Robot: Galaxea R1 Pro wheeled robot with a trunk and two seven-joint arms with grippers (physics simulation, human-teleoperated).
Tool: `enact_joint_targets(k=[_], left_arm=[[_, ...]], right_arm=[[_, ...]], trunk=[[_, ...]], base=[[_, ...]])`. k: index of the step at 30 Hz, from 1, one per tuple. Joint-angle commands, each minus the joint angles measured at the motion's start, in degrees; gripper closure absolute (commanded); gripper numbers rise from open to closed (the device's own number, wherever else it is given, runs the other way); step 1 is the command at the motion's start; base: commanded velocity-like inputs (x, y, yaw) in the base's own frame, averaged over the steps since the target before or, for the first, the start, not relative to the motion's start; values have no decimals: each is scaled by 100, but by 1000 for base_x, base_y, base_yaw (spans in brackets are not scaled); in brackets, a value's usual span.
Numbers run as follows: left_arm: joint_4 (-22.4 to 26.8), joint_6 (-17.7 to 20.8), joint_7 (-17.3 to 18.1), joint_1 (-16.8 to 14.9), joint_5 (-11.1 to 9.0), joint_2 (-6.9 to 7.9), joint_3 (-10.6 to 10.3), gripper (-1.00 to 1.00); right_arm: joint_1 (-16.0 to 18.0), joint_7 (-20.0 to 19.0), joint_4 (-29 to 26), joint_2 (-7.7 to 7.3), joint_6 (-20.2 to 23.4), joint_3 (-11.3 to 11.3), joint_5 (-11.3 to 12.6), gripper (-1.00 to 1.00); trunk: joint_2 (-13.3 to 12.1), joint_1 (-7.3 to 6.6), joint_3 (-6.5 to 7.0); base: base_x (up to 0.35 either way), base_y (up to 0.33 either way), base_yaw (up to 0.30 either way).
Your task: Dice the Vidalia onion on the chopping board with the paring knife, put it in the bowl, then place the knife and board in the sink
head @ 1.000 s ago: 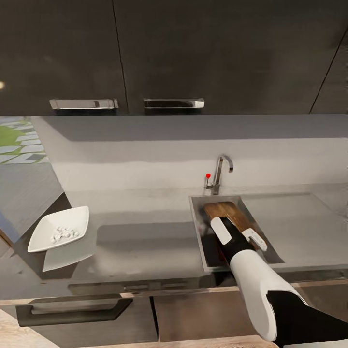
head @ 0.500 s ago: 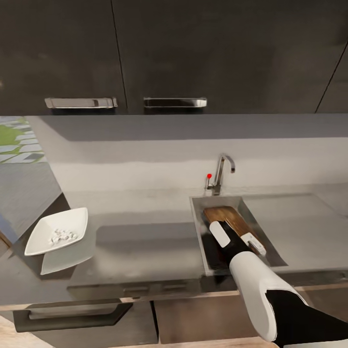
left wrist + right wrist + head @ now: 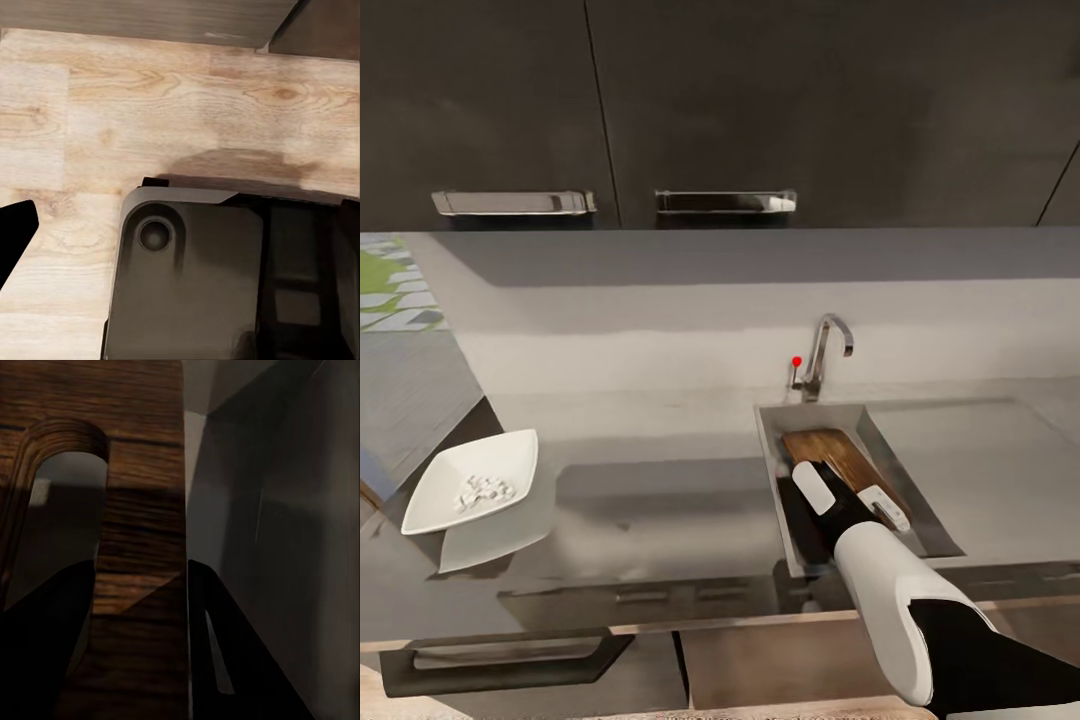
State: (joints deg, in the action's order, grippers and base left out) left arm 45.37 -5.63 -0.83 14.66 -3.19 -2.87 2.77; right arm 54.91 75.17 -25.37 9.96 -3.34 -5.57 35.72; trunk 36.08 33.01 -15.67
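Observation:
The dark brown chopping board (image 3: 828, 450) leans tilted inside the steel sink (image 3: 920, 500). My right gripper (image 3: 850, 492) is shut on its near end. In the right wrist view the board (image 3: 139, 472) runs between the two dark fingers (image 3: 45, 652), next to its slot handle (image 3: 67, 502). The white bowl (image 3: 430, 500) stands at the left of the grey countertop (image 3: 660, 490) and holds white diced onion (image 3: 482, 490). The paring knife is hidden. My left gripper (image 3: 180, 240) hangs low and open over the wood floor, one dark fingertip (image 3: 15, 232) at the picture's edge.
The chrome faucet (image 3: 825, 355) with its red knob (image 3: 797, 361) stands behind the basin. A flat drainboard (image 3: 980, 460) lies right of it. Dark upper cabinets with steel handles (image 3: 725, 201) hang above. The robot's dark base (image 3: 195, 285) rests on the floor (image 3: 150, 97).
The camera has shifted a little. My right gripper and the board have sunk slightly deeper into the sink.

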Motion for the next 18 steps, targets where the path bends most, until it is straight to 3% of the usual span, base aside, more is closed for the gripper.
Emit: enact_joint_targets(k=[1, 18], left_arm=[[7, -8, -5, 2, -33, -3, 5, -100], [10, -1, -5, 2, -34, -3, 5, -100]], right_arm=[[3, 6, -4, 4, -34, -14, 5, 100], [3, 6, -3, 4, -96, -14, -3, 100]], trunk=[[8, 2, -17], [8, 2, -172]], base=[[5, 0, 0], [113, -72, 0]])
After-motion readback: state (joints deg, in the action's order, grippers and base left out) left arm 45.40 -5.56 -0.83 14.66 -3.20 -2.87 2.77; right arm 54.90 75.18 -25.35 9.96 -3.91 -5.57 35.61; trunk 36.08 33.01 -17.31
